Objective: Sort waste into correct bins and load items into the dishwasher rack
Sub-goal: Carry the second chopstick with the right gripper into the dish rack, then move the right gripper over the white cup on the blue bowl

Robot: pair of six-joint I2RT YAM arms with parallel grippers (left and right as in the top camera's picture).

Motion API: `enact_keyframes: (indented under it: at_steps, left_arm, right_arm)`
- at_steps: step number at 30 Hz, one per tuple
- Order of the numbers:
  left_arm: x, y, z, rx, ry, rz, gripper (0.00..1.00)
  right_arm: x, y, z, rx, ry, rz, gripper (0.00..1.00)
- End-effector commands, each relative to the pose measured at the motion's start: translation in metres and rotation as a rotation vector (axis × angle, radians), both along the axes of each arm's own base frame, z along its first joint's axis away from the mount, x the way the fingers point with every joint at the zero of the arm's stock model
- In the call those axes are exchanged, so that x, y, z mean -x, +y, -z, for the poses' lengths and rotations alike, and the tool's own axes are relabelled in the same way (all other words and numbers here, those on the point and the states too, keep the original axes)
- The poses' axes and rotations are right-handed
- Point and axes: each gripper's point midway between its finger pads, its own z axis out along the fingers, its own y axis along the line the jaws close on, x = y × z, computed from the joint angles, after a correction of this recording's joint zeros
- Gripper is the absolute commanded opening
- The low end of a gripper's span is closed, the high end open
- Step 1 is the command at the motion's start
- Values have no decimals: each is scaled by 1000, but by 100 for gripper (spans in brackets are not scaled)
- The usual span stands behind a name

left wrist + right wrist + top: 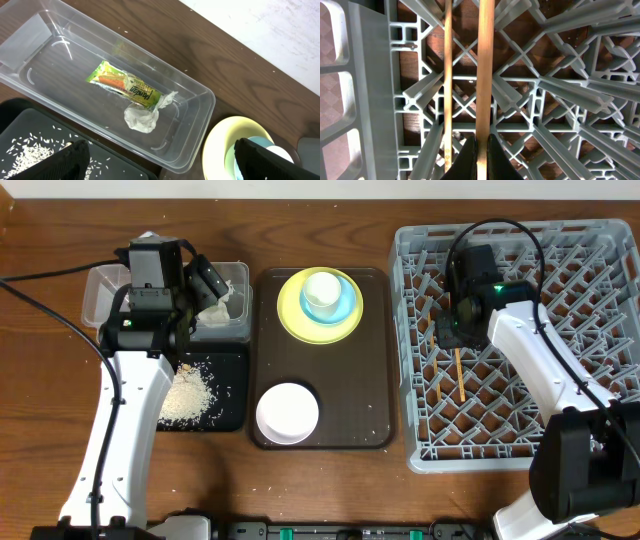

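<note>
In the left wrist view a yellow-green wrapper (pixel 125 85) and a white tissue (pixel 142 118) lie inside the clear tub (pixel 197 100). My left gripper (pixel 162 162) hangs open above the tub's near end, holding nothing. Rice crumbs (pixel 188 392) lie in the black tray (pixel 232 405). My right gripper (pixel 481 157) is low over the grey rack (pixel 600 240), shut above one chopstick (pixel 485 75). The other chopstick (pixel 448 75) lies beside it on the lattice. The yellow plate (pixel 290 315) carries the blue bowl (pixel 346 306) and white cup (pixel 322 288).
A brown serving tray (pixel 350 400) lies between the bins and the rack, with the plate stack at its far end and a white bowl (pixel 288 412) at its near end. Upright pegs fill the rack around my right gripper.
</note>
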Motion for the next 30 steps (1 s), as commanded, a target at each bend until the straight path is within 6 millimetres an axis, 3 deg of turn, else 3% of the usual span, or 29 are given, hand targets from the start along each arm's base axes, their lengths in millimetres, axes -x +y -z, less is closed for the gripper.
enact_keyframes:
  at_steps: [1,7,11,14,18,23,30]
  left_arm:
    - [-3,3,-4,-5,-10,-7,95]
    - [-3,3,-4,-5,-10,-7,95]
    - [-3,3,-4,-5,-10,-7,95]
    - [-3,3,-4,-5,-10,-7,95]
    - [-3,3,-4,-5,-10,-7,95]
    - [-3,3,-4,-5,-10,-7,95]
    - [-3,3,-4,-5,-10,-7,95]
  right_arm:
    - [0,-3,2,17,6,-30,8]
    - [-1,-4,0,25,0,-35,28]
    - [-6,-3,-9,23,-15,-35,32]
    - [-9,6,-27,-7,-19,-51,32]
    - [-8,38,-62,-110,-19,-115,34]
    - [-1,96,-103,-270,-39,-243,34]
    - [26,168,-107,-330,-37,-429,35]
